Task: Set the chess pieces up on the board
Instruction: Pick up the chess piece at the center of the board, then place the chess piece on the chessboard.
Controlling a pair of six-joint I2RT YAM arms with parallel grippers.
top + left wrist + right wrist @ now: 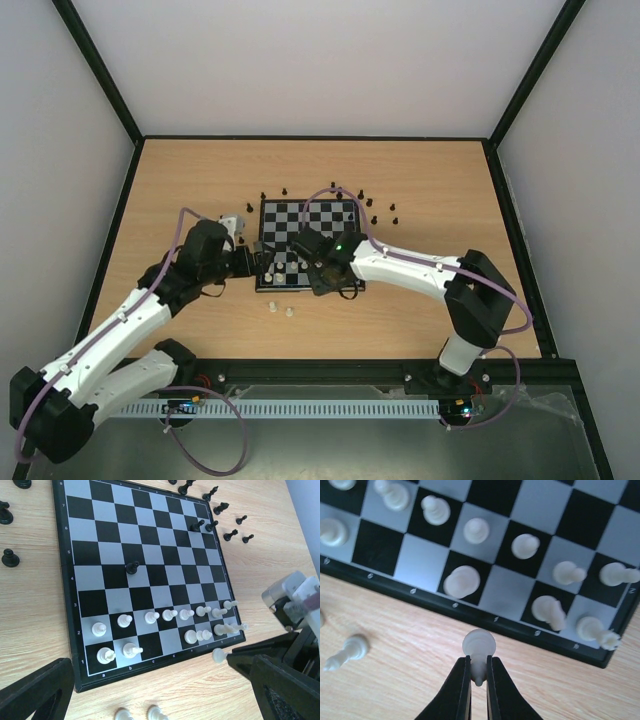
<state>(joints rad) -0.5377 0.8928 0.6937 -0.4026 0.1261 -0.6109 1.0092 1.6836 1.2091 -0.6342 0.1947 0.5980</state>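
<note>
A white piece [479,644] is pinched between the fingers of the closed right hand [478,664], over the counter [395,690] just off the board's [145,550] near edge. On the board, white pieces [151,616] fill most of the two nearest rows, all standing upright. One black piece [132,568] stands mid-board. Other black pieces [10,558] are scattered on the counter past the far edge and along the left side. Two white strays [156,712] lie on the counter near the front edge. The left hand [145,682] hangs wide open at the board's near left side, holding nothing.
</note>
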